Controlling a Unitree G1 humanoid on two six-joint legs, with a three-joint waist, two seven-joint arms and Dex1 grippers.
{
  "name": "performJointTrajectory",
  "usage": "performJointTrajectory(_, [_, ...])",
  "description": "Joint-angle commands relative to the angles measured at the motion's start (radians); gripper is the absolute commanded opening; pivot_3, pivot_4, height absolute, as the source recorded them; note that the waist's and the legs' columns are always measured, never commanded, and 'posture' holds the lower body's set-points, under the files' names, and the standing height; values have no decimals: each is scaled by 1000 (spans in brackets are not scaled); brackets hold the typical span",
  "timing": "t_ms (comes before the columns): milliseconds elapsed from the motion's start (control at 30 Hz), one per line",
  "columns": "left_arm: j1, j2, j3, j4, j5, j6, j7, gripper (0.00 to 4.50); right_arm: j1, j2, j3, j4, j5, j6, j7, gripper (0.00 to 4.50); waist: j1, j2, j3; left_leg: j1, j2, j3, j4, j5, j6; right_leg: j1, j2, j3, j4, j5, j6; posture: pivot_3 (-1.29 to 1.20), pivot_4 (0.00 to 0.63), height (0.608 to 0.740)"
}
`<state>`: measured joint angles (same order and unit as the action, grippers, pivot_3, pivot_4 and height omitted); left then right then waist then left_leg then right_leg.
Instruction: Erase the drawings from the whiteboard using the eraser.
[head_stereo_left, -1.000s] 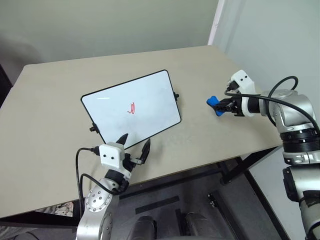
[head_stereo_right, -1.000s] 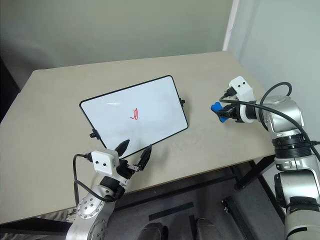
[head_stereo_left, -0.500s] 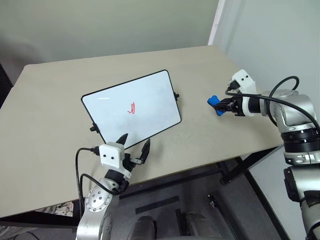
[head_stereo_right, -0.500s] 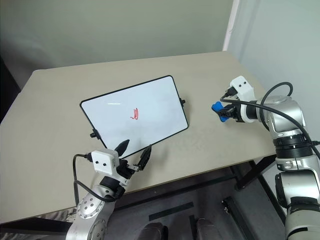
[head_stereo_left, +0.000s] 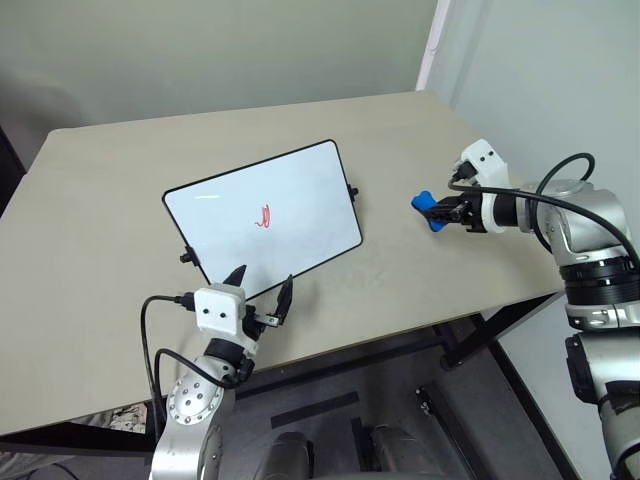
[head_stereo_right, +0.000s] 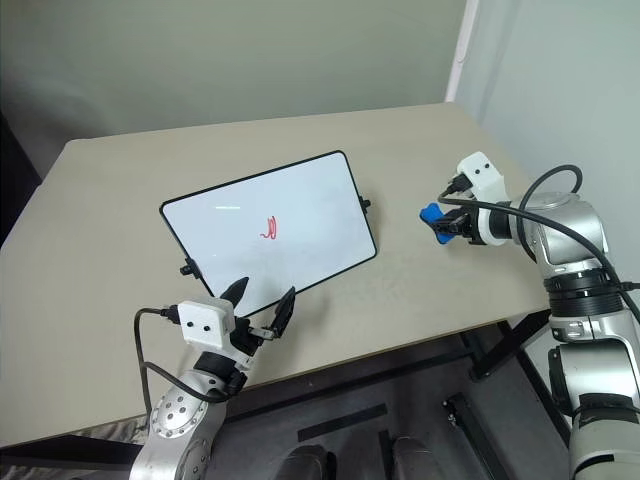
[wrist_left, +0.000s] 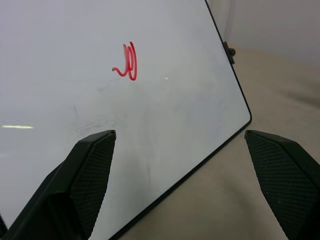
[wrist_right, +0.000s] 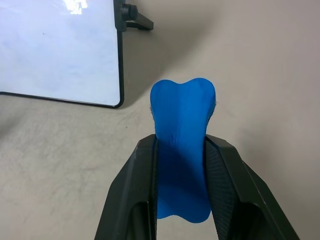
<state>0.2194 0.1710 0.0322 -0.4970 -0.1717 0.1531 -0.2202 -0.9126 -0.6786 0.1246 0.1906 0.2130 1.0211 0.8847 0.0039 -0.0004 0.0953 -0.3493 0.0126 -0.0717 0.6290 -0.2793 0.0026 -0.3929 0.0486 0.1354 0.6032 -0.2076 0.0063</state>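
Right tool (head_stereo_left: 441, 212) pinching blue eraser (wrist_right: 182, 150) lengthwise, free end toward whiteboard (head_stereo_left: 300, 200)

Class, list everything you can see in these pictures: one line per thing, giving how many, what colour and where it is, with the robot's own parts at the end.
table: one, beige, under everything else.
whiteboard: one, glossy white with a thin black frame, propped up at a tilt near the table's middle.
drawings: one small scribble, red, near the whiteboard's centre.
eraser: one, bright blue, above the table to the right of the whiteboard, clamped in the right gripper.
left gripper: one, black fingers, jaws open, at the whiteboard's near edge.
right gripper: one, black fingers, jaws shut on the eraser, off the whiteboard's right side.
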Motion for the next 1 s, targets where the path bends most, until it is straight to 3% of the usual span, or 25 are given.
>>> performJointTrajectory(33, [-3, 1, 12, -47, 9, -33, 10, 4500, -26, -2, -14, -8, 6, -24, -7, 1320, 0, 0, 0, 0, 0, 0, 0, 0, 0, 0, 0, 0, 0, 0, 0, 0, 150, 727])
performJointTrajectory(300, [-1, -4, 9, -42, 6, -37, 15, 4500, -40, -1, -30, -12, 15, -57, -6, 1320, 0, 0, 0, 0, 0, 0, 0, 0, 0, 0, 0, 0, 0, 0, 0, 0, 150, 727])
performJointTrajectory(433, [-6, -5, 9, -33, 2, -37, 11, 4500, -54, 42, -111, -42, 61, -112, -33, 1320, 0, 0, 0, 0, 0, 0, 0, 0, 0, 0, 0, 0, 0, 0, 0, 0, 150, 727])
performJointTrajectory(667, [-21, -5, 9, -21, -9, -32, 3, 4500, -55, 237, -194, -149, 174, -116, -119, 1320, -8, 0, 0, 1, 0, 0, -1, 0, 0, 0, 0, 0, 1, 1, -1, 0, 150, 727])
performJointTrajectory(1000, [-16, -8, 15, -31, -12, -24, 8, 4500, -63, 480, -90, -132, 184, -174, -201, 1320, -8, -1, -1, -1, 0, -1, 0, -1, 1, -4, 0, 0, 0, 1, -1, 0, 150, 727])
